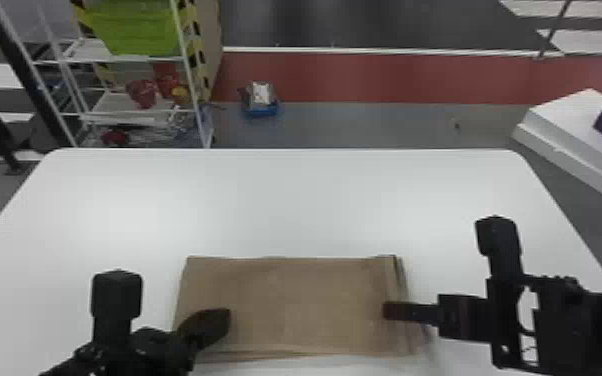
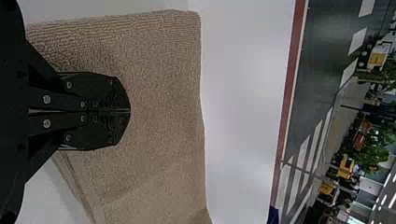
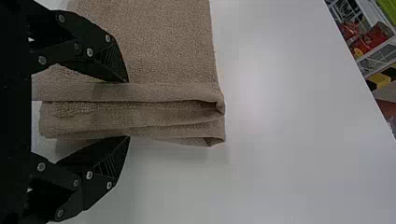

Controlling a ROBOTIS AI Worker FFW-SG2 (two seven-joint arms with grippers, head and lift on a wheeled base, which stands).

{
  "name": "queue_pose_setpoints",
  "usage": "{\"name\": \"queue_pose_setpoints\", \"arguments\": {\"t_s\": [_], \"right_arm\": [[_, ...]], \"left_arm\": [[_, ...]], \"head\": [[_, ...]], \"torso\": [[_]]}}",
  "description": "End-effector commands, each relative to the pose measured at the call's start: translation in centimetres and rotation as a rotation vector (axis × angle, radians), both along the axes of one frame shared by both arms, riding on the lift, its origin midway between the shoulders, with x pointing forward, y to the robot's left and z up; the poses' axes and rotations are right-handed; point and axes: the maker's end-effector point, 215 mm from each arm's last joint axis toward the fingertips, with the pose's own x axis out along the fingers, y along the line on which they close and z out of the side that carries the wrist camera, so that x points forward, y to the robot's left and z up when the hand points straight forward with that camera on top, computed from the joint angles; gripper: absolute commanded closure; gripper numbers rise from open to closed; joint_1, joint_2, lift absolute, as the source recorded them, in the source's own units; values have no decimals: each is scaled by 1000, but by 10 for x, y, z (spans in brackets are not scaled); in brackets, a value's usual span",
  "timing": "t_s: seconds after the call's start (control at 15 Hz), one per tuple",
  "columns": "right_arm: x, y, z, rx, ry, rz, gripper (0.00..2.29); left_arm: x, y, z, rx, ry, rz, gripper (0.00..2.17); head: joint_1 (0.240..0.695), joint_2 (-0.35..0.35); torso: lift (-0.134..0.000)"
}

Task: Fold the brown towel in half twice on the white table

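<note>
In the head view my left gripper (image 1: 215,322) is over the left part of the brown towel (image 1: 295,300), and my right gripper (image 1: 407,312) is at its right edge. The towel lies folded in layers, a wide rectangle near the front of the white table (image 1: 285,205). In the left wrist view, the left gripper (image 2: 130,111) has its fingers together above the towel (image 2: 163,88), nothing visibly between them. The right wrist view has the right gripper (image 3: 128,109) open, one finger on each side of the stacked edge of the towel (image 3: 159,42).
Beyond the table's far edge stand a white shelf rack (image 1: 130,117) with a green bin (image 1: 140,30) at left and a white box-like block (image 1: 570,130) at right. A small blue item (image 1: 260,102) lies on the floor behind.
</note>
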Motion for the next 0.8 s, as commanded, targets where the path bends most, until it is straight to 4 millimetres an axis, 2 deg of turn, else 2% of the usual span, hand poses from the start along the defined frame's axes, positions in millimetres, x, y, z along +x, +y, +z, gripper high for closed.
{"name": "queue_pose_setpoints", "arguments": {"t_s": [0.0, 0.13, 0.47, 0.6, 0.73], "right_arm": [[-3, 2, -1, 0, 10, 11, 653], [-5, 3, 2, 6, 2, 13, 761], [1, 0, 30, 34, -63, 6, 765], [8, 8, 48, 66, -99, 23, 765], [16, 29, 71, 103, -146, 44, 765]], "left_arm": [[0, 1, 0, -1, 0, 5, 2064], [1, 3, 0, 1, 0, 8, 2064], [-1, 3, -2, 1, 17, 9, 2064], [0, 1, -2, 0, 19, 7, 2064], [0, 0, -1, -1, 19, 5, 2064]], "head": [[695, -2], [695, 2], [695, 7], [695, 5], [695, 7]], "torso": [[-124], [-124], [-124], [-124], [-124]]}}
